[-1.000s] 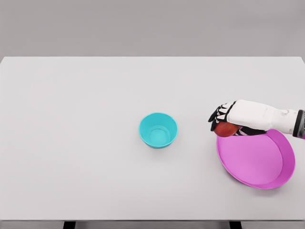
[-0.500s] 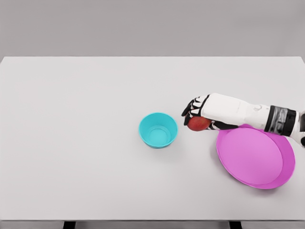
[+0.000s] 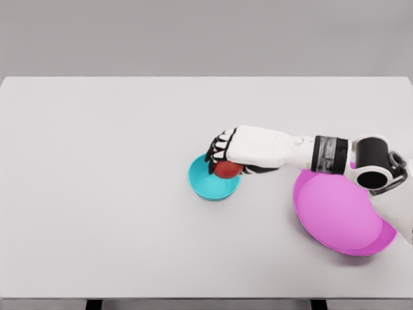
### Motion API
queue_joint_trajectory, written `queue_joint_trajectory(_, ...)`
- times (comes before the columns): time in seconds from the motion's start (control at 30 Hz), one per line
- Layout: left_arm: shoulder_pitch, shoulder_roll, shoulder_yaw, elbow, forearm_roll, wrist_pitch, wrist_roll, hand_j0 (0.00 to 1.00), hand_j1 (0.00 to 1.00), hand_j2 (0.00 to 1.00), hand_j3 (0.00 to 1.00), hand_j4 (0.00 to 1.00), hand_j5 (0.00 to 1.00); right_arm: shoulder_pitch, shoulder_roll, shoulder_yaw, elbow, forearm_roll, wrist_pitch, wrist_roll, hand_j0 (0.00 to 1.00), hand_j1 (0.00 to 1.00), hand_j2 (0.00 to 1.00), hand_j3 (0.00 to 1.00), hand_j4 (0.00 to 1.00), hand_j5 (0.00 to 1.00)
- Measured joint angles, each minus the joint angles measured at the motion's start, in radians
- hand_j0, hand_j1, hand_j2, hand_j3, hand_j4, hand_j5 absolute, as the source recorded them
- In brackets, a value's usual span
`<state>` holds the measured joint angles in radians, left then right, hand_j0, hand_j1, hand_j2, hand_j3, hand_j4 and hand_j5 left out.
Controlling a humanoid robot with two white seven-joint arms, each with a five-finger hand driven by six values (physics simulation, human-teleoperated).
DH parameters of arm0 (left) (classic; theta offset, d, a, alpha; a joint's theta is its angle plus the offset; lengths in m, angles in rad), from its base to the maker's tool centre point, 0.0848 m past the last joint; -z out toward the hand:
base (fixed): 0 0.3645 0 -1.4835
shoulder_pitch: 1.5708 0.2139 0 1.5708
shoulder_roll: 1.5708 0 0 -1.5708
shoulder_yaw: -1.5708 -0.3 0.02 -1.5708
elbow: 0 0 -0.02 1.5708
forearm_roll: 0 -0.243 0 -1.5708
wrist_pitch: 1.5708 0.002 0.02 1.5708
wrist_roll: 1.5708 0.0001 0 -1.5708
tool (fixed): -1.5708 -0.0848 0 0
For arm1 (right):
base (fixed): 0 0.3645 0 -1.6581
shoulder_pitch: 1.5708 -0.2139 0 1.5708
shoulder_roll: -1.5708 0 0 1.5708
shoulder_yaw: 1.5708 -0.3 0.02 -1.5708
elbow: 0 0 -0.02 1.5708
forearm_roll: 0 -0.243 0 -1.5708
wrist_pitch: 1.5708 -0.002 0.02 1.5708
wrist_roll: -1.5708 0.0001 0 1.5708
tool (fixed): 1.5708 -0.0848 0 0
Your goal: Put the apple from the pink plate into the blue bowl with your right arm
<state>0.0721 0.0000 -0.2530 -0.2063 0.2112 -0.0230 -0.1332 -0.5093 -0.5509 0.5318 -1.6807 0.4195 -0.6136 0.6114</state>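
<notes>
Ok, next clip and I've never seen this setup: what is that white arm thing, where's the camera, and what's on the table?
This is a simulator's render, seen from a camera on a humanoid robot's head, looking down at a white table. The white arm entering from the right ends in a five-finger right hand. Its fingers are closed around a red apple, held over the blue bowl. The pink plate to the right has nothing on it. The left arm is out of view.
</notes>
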Motion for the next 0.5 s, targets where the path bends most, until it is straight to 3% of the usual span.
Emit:
queue_joint_trajectory(0.33, 0.0, 0.0, 0.0, 0.0, 0.0, 0.0, 0.0, 1.0, 1.0, 1.0, 1.0, 1.0, 1.0, -0.041, 0.047, 0.073, 0.076, 0.047, 0.0, 0.0, 0.59, 0.59, 0.59, 0.59, 0.59, 0.59)
queue_joint_trajectory(0.4, 0.0, 0.0, 0.0, 0.0, 0.0, 0.0, 0.0, 1.0, 1.0, 1.0, 1.0, 1.0, 1.0, -0.041, 0.051, 0.081, 0.081, 0.05, 0.0, 0.0, 1.0, 1.0, 1.0, 1.0, 1.0, 1.0)
queue_joint_trajectory(0.5, 0.0, 0.0, 0.0, 0.0, 0.0, 0.0, 0.0, 1.0, 1.0, 1.0, 1.0, 1.0, 1.0, -0.041, 0.053, 0.086, 0.083, 0.052, 0.0, 0.0, 1.0, 1.0, 1.0, 1.0, 1.0, 1.0)
